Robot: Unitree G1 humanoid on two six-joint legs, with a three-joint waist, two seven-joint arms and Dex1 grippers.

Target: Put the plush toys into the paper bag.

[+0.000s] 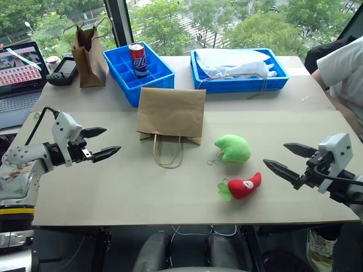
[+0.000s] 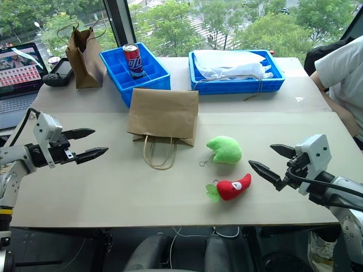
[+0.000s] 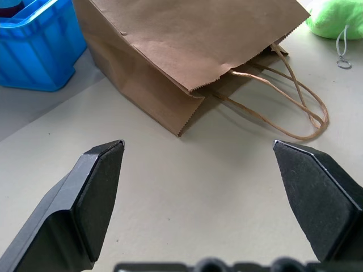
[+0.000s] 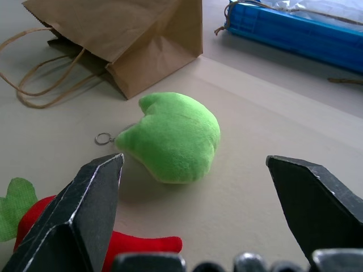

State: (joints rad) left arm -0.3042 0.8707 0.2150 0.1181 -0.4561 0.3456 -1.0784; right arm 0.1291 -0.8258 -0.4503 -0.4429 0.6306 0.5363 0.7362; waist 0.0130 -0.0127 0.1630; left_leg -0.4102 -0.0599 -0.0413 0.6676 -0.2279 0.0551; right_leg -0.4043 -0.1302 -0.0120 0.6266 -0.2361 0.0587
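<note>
The wide brown paper bag [image 1: 171, 112] lies flat in the middle of the table, mouth and cord handles [image 1: 168, 154] toward me. To its right lies a lime-green plush toy [image 1: 233, 148] with a key ring, and just nearer me a red chili plush toy [image 1: 244, 186] with green leaves. My left gripper [image 1: 106, 142] hovers open left of the bag, aimed at it. At the table's right side, my right gripper [image 1: 282, 158] is open and empty, pointing at the two toys from a short distance.
At the back stand a taller narrow brown bag [image 1: 88, 50], a blue divided crate [image 1: 139, 71] holding a soda can [image 1: 138, 59], and a blue tray [image 1: 238, 71] with white plastic. A laptop [image 1: 21, 73] sits far left. A person's sleeve [image 1: 342, 68] shows at right.
</note>
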